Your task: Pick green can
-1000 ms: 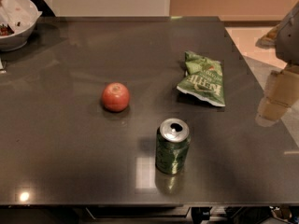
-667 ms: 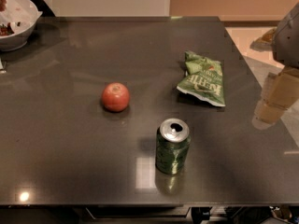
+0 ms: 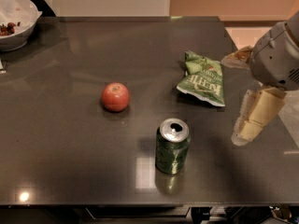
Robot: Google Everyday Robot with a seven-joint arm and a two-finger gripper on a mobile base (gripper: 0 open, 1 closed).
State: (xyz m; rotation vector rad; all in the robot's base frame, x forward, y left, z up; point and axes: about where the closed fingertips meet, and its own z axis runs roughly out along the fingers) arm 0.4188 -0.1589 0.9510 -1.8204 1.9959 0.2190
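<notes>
The green can (image 3: 172, 146) stands upright near the front edge of the dark table (image 3: 70, 139), silver top with an open mouth facing up. My gripper (image 3: 252, 118) hangs above the table's right side, to the right of the can and well apart from it. Its pale fingers (image 3: 259, 113) point down and to the left. It holds nothing that I can see.
A red apple (image 3: 115, 96) sits left of and behind the can. A crinkled green chip bag (image 3: 202, 78) lies behind the can, close to the gripper. A white bowl (image 3: 14, 24) stands at the far left corner. The table's right edge runs just under the arm.
The gripper has shifted slightly left, toward the table. The can, apple and bag have not moved.
</notes>
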